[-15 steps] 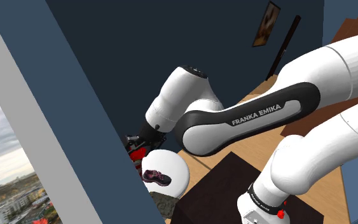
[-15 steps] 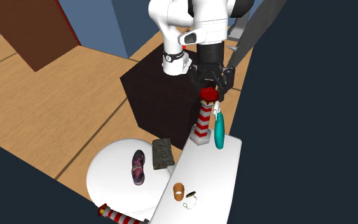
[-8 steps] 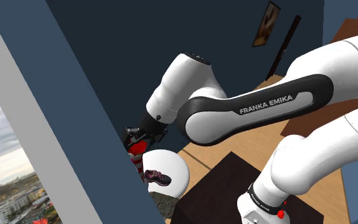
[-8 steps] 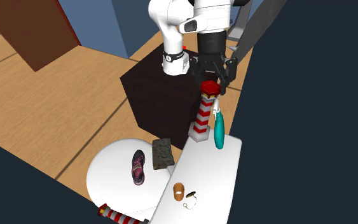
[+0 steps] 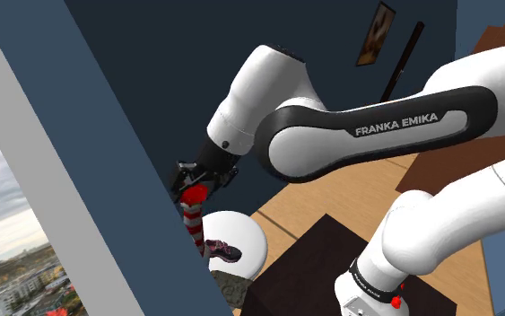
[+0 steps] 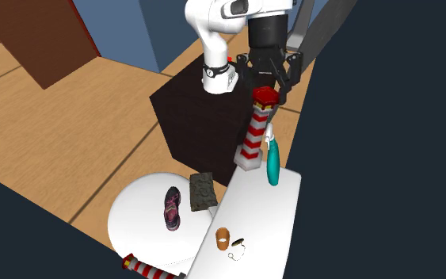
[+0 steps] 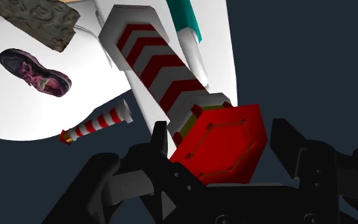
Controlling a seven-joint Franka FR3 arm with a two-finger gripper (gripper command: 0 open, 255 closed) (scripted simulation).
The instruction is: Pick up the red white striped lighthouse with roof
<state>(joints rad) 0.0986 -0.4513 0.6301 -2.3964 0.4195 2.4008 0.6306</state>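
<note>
Wrist view, reading left to right: a shoe lies well beyond the gripper. Next, the red-and-white striped lighthouse stretches away from the fingers, which clasp its red roof. It looks rigid and smooth. The roof's flat faces seem the surest purchase, though the long tower could swing. A teal object lies just past the tower.

Black hand clasping striped lighthouse, shoe
</note>
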